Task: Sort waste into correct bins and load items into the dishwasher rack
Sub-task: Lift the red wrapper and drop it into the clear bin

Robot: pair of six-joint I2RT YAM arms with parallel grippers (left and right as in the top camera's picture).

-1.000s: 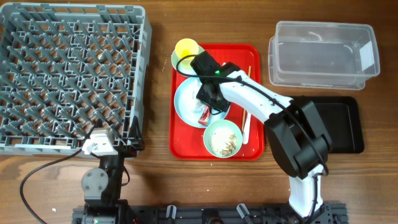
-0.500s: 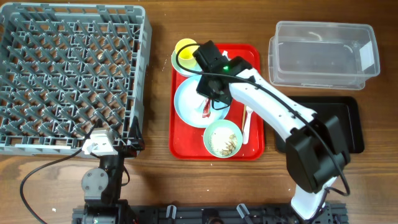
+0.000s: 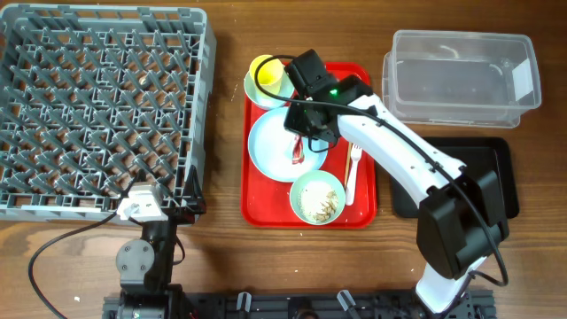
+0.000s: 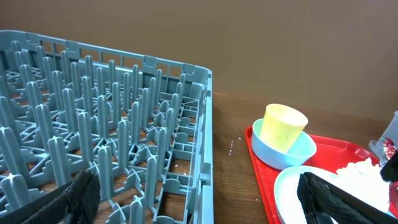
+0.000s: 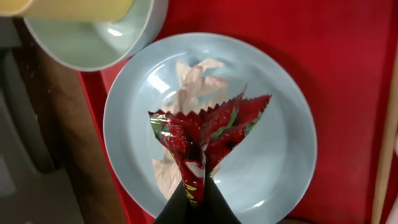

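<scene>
My right gripper (image 3: 301, 146) is shut on the crumpled red-and-white wrapper (image 5: 205, 134) and holds it above the pale round plate (image 3: 270, 146), where a pale scrap (image 5: 189, 93) lies. The yellow cup (image 3: 265, 70) sits in a blue-green bowl (image 4: 283, 152) at the red tray's far left. A second bowl (image 3: 316, 198) holds rice-like scraps. The white fork (image 3: 352, 173) and the chopstick (image 3: 355, 102) lie on the tray's right side. The clear tub (image 3: 461, 75) and the black tray (image 3: 500, 177) are to the right. My left gripper (image 4: 199, 199) is open by the grey rack (image 3: 97, 106).
The red tray (image 3: 266, 208) lies in the middle of the wooden table. The rack fills the left side. My right arm reaches from the front right across the tray.
My right gripper has risen and drifted slightly back with the wrapper pinched in it, lifting it off the plate. The left arm has not moved.
</scene>
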